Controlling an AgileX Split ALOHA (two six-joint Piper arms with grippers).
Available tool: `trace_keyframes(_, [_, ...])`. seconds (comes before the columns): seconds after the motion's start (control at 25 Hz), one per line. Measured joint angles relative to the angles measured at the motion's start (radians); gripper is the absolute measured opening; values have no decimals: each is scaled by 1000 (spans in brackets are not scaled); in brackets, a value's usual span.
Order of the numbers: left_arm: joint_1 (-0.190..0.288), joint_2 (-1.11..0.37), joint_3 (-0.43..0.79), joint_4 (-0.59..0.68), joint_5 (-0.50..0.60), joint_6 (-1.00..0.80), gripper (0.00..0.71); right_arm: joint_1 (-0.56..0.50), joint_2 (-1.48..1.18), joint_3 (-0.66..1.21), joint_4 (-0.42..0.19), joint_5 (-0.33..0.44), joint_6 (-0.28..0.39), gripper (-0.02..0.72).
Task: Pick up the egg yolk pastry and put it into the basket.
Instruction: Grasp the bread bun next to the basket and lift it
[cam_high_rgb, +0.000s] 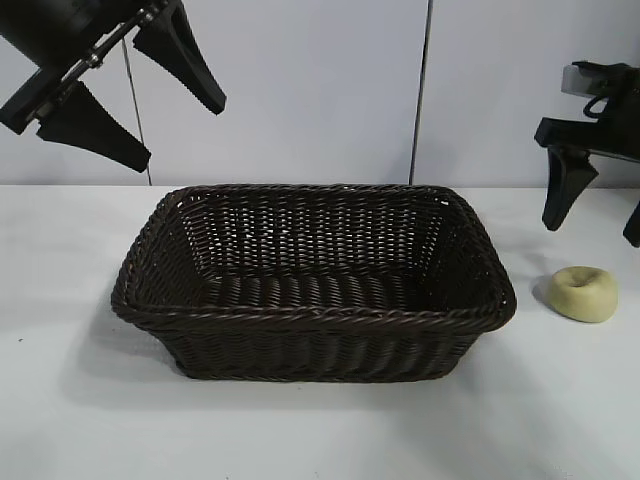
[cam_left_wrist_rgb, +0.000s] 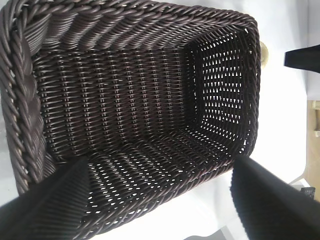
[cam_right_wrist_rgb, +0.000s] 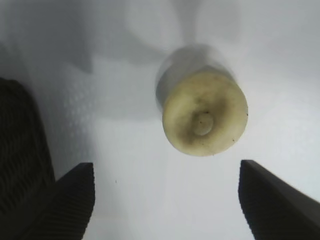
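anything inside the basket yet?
No. The basket shows only bare weave across its floor in the exterior and left wrist views; just the strip behind its near wall is hidden. The egg yolk pastry sits on the table, below the open right claw.

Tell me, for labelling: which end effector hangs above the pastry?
The right end effector, open above the egg yolk pastry; the left end effector hangs beyond the basket.

White table (cam_high_rgb: 300, 430) carries the basket (cam_high_rgb: 312, 318), with the egg yolk pastry (cam_high_rgb: 583, 293) just beside it
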Motion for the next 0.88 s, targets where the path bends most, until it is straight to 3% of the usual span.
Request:
trace_keyframes(0.44, [0, 0, 0, 0, 0, 1, 566, -1, 79, 0, -28, -71, 40, 540])
trace_keyframes(0.6, [0, 0, 0, 0, 0, 1, 566, -1, 93, 0, -30, -74, 45, 441])
trace_keyframes(0.8, [0, 0, 0, 0, 0, 2, 566, -1, 94, 0, -30, -78, 47, 246])
trace_keyframes(0.88, [0, 0, 0, 0, 0, 2, 566, -1, 94, 0, -30, -78, 47, 215])
